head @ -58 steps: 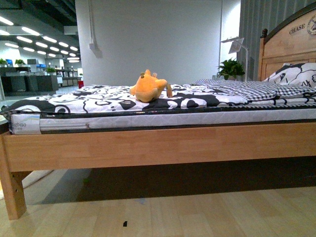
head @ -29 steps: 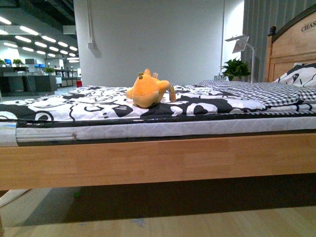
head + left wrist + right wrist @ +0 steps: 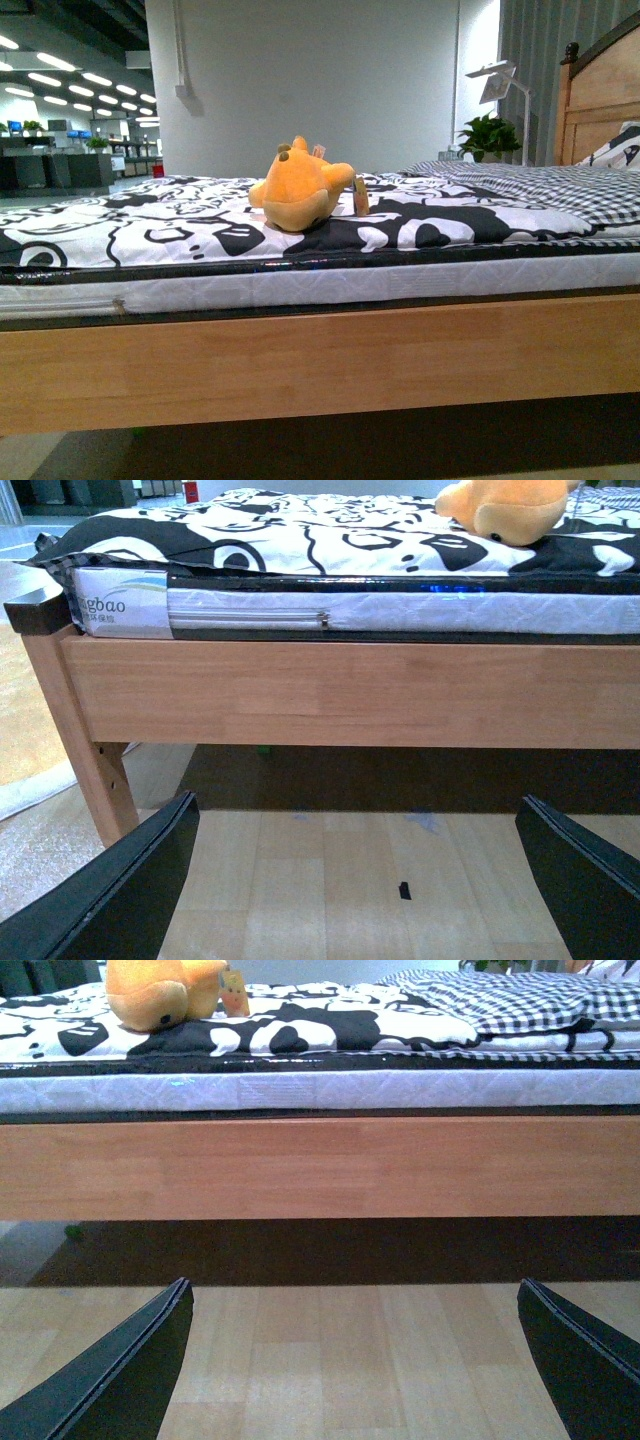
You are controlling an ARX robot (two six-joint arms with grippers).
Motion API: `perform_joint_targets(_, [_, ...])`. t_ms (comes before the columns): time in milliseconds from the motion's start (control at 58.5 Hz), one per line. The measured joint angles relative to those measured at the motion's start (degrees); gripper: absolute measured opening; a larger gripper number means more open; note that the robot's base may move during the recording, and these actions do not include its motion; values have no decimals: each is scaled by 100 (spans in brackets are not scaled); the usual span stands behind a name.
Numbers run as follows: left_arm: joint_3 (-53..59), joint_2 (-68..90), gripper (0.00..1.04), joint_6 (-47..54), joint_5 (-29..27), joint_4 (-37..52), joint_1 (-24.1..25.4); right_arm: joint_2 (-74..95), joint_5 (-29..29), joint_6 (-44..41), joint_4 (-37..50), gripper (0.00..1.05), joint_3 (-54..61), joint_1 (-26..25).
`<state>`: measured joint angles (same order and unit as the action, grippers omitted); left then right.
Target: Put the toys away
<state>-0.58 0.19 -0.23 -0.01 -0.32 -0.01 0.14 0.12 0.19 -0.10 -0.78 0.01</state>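
An orange-yellow plush animal [image 3: 300, 187] with two small dark nubs on its head lies on the black-and-white patterned bedsheet [image 3: 150, 225], near the middle of the bed. It also shows in the left wrist view [image 3: 510, 505] and in the right wrist view [image 3: 160, 990]. My left gripper [image 3: 360, 880] is open and empty, low above the wooden floor, short of the bed's side rail. My right gripper [image 3: 355, 1360] is open and empty, also low in front of the rail. Neither gripper shows in the front view.
The wooden bed rail [image 3: 320, 365] and white mattress edge [image 3: 330, 285] stand between me and the toy. A bed leg [image 3: 85, 770] is at the left. A checked blanket [image 3: 560, 185], headboard [image 3: 600, 100], lamp [image 3: 505, 80] and potted plant [image 3: 490, 135] are at the right.
The bed and the plush have grown larger and shifted in the front view: I have moved closer to the bed. The plush has not moved on the sheet.
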Motion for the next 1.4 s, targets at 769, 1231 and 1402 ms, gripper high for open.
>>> perform_joint_targets(769, [0,0,98,-2,0,0,0,2,-17,0,0,98,0,2])
perform_joint_targets(1231, [0,0,98,0,0,0,0,2,-17,0,0,98,0,2])
perform_joint_targets(1402, [0,0,98,-2,0,0,0,785,-1303,516,592,98,-151,-435])
